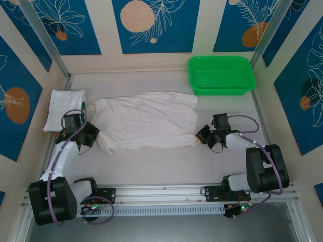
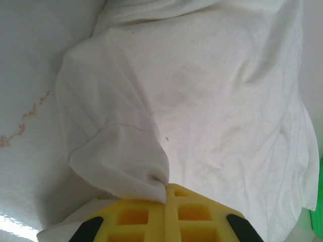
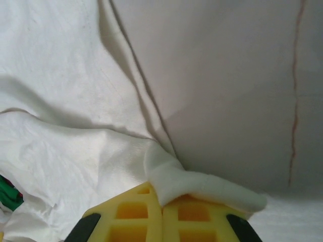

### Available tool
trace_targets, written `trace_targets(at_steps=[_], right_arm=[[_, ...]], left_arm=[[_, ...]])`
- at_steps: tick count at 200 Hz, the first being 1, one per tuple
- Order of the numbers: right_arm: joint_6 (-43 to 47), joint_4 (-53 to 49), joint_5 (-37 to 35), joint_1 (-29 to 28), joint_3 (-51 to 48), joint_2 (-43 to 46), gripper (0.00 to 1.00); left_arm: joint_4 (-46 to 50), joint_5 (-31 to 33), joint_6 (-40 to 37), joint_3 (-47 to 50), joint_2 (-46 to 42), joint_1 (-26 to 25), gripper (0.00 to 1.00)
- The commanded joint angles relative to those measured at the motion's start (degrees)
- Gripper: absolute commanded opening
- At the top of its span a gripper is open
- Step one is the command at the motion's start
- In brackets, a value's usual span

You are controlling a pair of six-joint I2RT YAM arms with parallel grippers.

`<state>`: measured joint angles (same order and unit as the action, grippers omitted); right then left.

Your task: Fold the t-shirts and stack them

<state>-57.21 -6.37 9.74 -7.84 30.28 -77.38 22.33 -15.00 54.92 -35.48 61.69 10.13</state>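
A white t-shirt lies spread and rumpled across the middle of the table. My left gripper is shut on its left near corner, the cloth bunched between the yellow fingers. On the right, my right gripper is shut on the shirt's near corner, a rolled hem pinched in its yellow fingers. A second white t-shirt lies folded at the far left.
A green mesh basket stands at the back right, beyond the shirt. Metal frame posts and walls close the table on both sides. The bare table runs along the near edge in front of the shirt.
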Motion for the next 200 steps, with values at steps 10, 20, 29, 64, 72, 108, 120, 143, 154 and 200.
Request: trace_targets(at_steps=[10, 20, 29, 64, 72, 108, 120, 143, 154, 200], right_arm=[[3.1, -1.7, -2.5, 0.3, 3.3, 7.5, 0.00], [4.8, -3.2, -4.1, 0.5, 4.5, 10.2, 0.00], [6.5, -4.2, -5.0, 0.6, 5.6, 12.4, 0.00], [10.7, -5.7, -4.7, 1.4, 9.6, 18.0, 0.00], [12.0, -6.0, -3.4, 1.7, 11.2, 17.9, 0.00], [12.5, -14.2, -2.6, -0.6, 17.1, 16.1, 0.00], [7.7, -17.9, -4.1, -2.2, 15.0, 16.7, 0.00], [-2.8, -20.0, -5.3, -7.4, 6.8, 20.4, 0.00], [-6.2, -22.1, -7.0, -10.5, 4.2, 21.3, 0.00], [-1.8, -35.9, -14.5, -12.3, 5.4, 23.0, 0.68]], left_arm=[[0.3, -0.7, -0.6, -3.1, -0.6, 0.6, 0.00], [0.5, -0.6, -0.5, -3.7, -0.9, 0.6, 0.00], [1.0, -0.5, -0.7, -4.5, -1.1, 0.6, 0.00], [3.5, 0.9, -2.7, -7.4, -1.6, 0.6, 0.00], [3.7, 1.2, -2.8, -7.9, -1.6, 0.6, 0.00], [4.5, 1.5, -3.1, -8.6, -1.8, 0.7, 0.00], [5.2, 1.9, -3.6, -8.7, -2.3, 0.8, 0.00], [6.7, 3.1, -5.2, -9.0, -2.8, 2.2, 0.00], [7.3, 2.9, -5.9, -9.6, -2.6, 3.2, 0.00], [7.5, 1.3, -7.1, -10.8, -0.6, 5.4, 0.00]])
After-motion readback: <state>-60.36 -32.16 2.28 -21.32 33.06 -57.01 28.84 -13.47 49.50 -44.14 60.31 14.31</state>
